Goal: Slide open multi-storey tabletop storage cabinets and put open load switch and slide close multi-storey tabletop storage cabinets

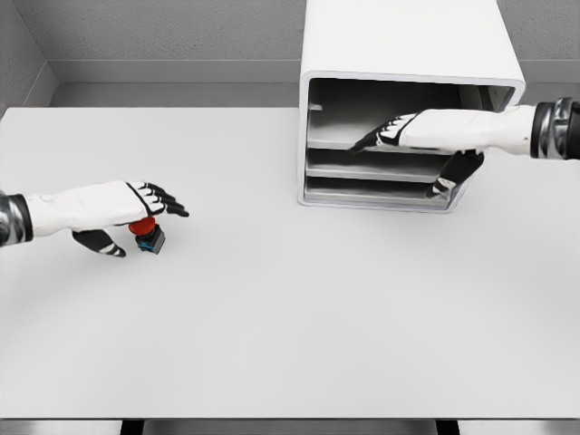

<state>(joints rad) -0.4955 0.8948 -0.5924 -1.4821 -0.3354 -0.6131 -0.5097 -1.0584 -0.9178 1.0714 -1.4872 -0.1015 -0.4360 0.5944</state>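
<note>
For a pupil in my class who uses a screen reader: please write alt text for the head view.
A humanoid robot's left hand hovers over a small red-topped switch on a white table, fingers relaxed. Its right hand reaches into the open front of a white multi-storey storage cabinet at the table's far side, fingers resting near a shelf.

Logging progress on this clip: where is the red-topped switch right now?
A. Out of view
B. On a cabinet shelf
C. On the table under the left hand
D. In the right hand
C: the switch sits on the table beneath the left hand, far from the cabinet.
</note>
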